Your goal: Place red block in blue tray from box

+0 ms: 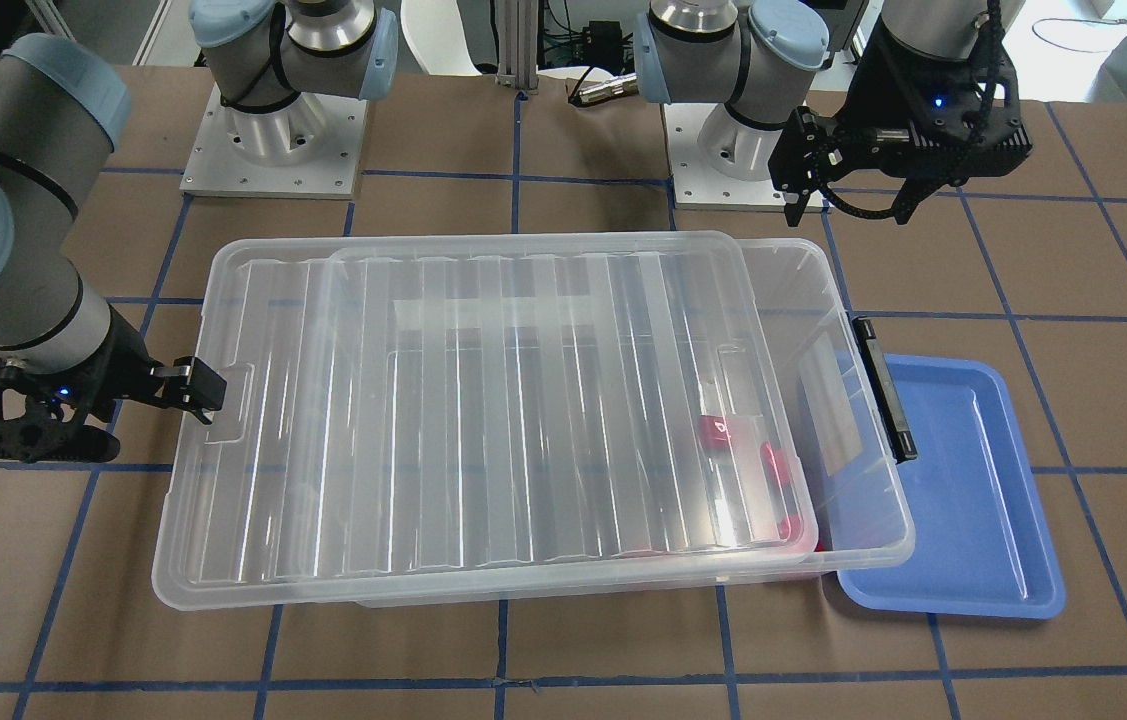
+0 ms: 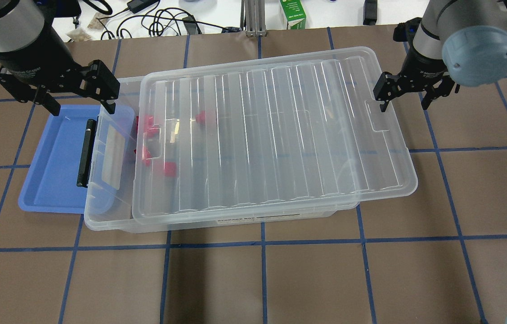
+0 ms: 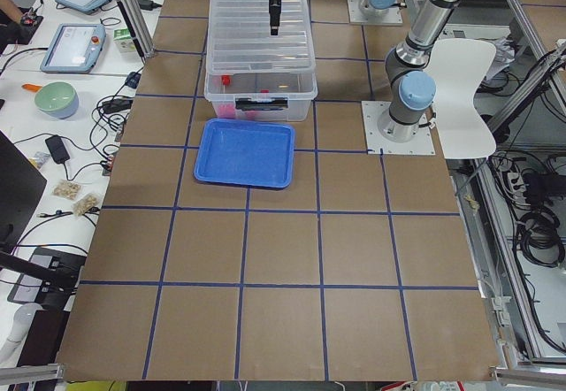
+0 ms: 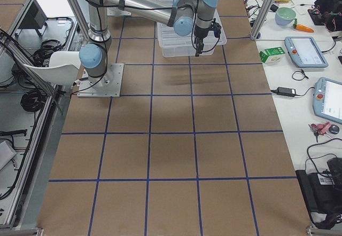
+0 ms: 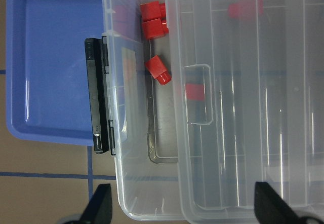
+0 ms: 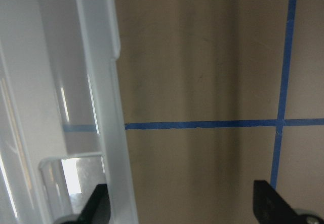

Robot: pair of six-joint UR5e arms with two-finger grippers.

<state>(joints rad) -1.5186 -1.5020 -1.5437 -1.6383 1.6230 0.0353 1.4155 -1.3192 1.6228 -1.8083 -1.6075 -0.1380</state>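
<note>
The clear box (image 2: 109,211) lies across the table. Its ribbed lid (image 2: 271,135) is slid toward my right, so the end with the black latch (image 2: 83,153) is uncovered. Several red blocks (image 5: 158,71) lie inside at that end, some under the lid (image 2: 204,118). The blue tray (image 2: 53,162) sits empty against the latch end, partly under the box. My left gripper (image 2: 81,107) is open and empty, above the latch end and the tray's far edge. My right gripper (image 2: 404,104) is open and empty at the lid's other end, with one finger (image 6: 98,206) beside the lid's rim (image 6: 104,107).
The table is brown with blue tape lines (image 2: 262,240). The arm bases (image 1: 273,140) stand behind the box. Cables and a green carton (image 2: 292,13) lie on the white bench beyond the table's far edge.
</note>
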